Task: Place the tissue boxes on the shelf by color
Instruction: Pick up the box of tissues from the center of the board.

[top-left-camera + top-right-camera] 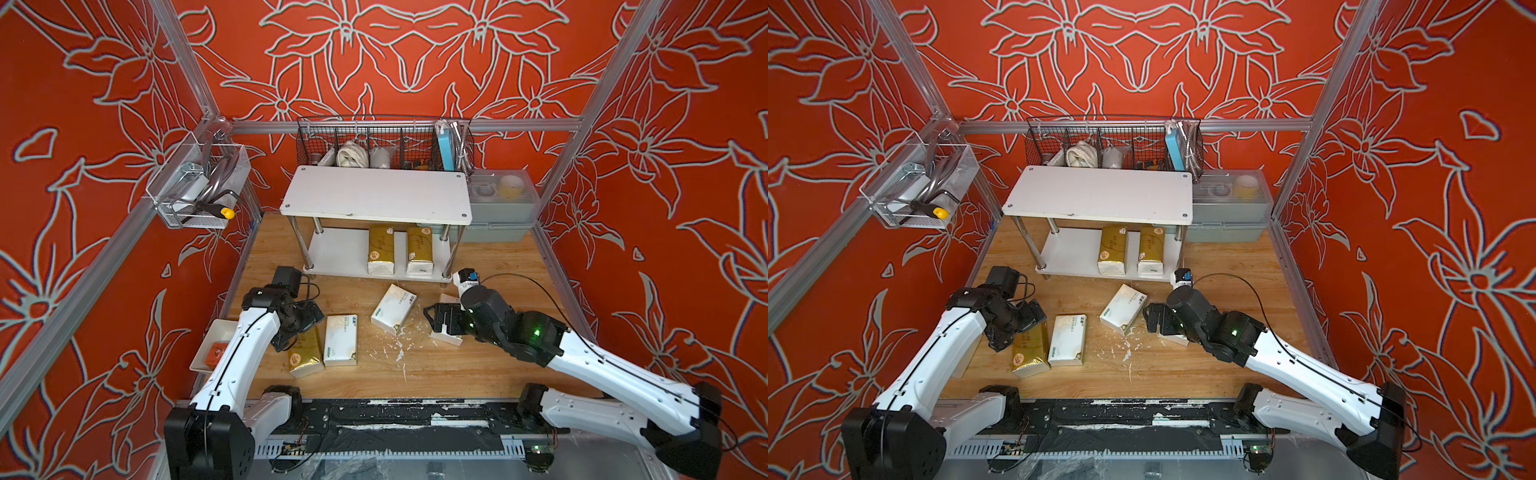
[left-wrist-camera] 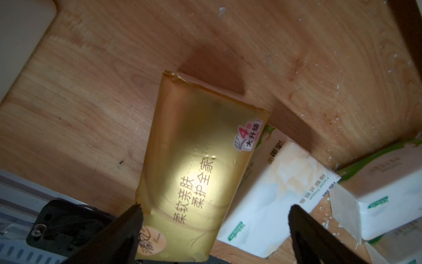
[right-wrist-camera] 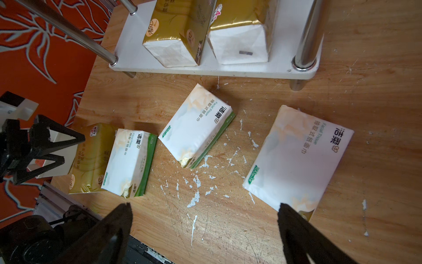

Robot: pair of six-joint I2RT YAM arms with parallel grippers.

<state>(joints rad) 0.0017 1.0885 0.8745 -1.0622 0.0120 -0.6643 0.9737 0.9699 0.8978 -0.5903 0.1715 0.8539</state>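
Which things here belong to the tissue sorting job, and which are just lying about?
Job: shelf; shelved gold tissue pack; second shelved gold pack; gold pack on the table; white pack beside it; tilted white pack; third white pack.
Lying about: black wire basket; grey lidded bin; clear wall caddy; white tray; orange block.

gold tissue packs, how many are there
3. Two gold packs on the shelf's lower board; one on the table under the left tool. The top board could hide more.
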